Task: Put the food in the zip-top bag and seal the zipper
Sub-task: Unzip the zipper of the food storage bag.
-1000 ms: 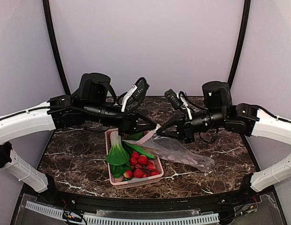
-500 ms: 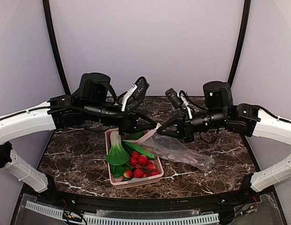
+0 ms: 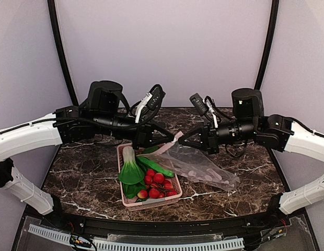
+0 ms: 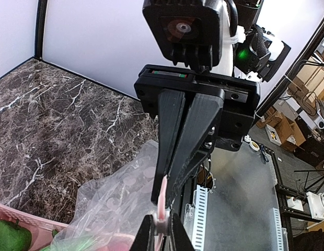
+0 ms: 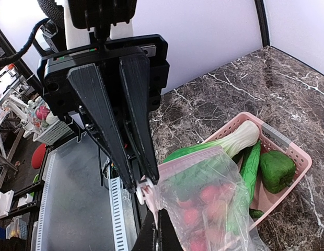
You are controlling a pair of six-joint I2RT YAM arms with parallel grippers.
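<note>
**Both grippers pinch one end of the zipper; the food sits below and to the lower left**

The left gripper (image 3: 170,140) and the right gripper (image 3: 185,139) meet tip to tip at the centre of the top view. Each is closed down on the same end of the zipper (image 5: 189,165), so the two sets of fingers nearly touch. In both wrist views the opposite gripper's fingers are pressed together on the pale strip, with no gap showing.

From that pinch point the strip's long axis runs toward the lower left of the top view, over the far rim of the basket (image 3: 151,204). The bag (image 3: 204,166) trails the other way, sloping to the lower right until its tail rests on the table (image 3: 89,172). With both holds at one spot, the mouth looks shut or nearly so.

The food is all in the basket, below and lower left of the grippers:
- the bok choy (image 3: 130,170), with its stalk pointing up-frame
- a cucumber piece (image 3: 158,167), lying diagonally beside the bok choy
- the green pepper (image 5: 277,168), at the basket's far end
- red toy tomatoes (image 3: 159,183)

The left arm reaches across the basket and is the nearer one to the food. My reading is that the mouth must be spread along the strip before anything goes in.
</note>
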